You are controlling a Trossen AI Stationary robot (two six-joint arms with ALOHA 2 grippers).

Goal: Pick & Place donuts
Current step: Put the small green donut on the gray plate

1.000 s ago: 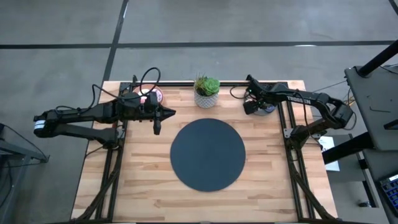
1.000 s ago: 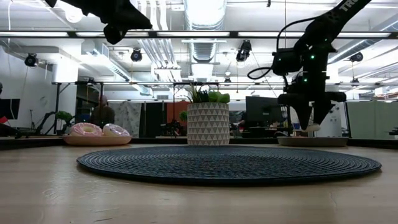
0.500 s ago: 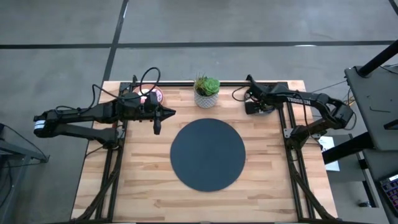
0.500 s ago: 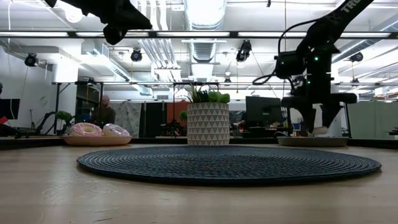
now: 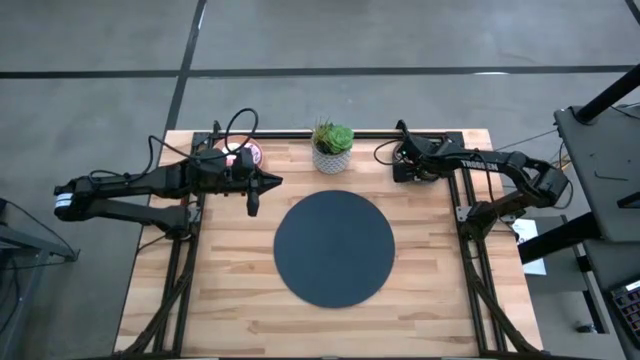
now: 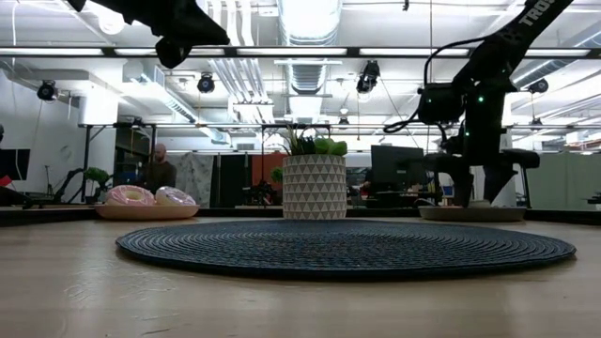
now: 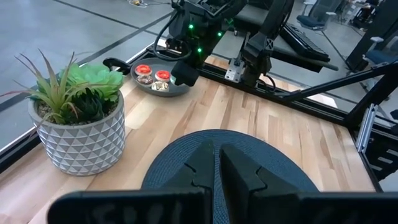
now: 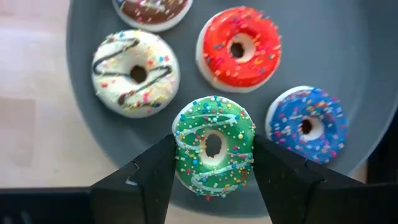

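Since the earlier frames, the right arm has been lowered onto the grey plate (image 8: pixel 93 25) at the table's 1 o'clock corner. The green donut (image 8: pixel 213 145) lies on that plate between the fingers of the right gripper (image 8: pixel 213 163), which grip it, one on each side. For a sound pick, the fingers should be closed evenly across the ring before lifting, clear of the blue donut (image 8: pixel 307 126) at its 2 o'clock. The left gripper (image 5: pixel 251 194), fingers together, waits raised near the pink plate (image 6: pixel 146 212).

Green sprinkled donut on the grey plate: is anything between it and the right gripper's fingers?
Nothing visible. The right gripper brackets the green sprinkled donut on the grey plate, one finger on each side.
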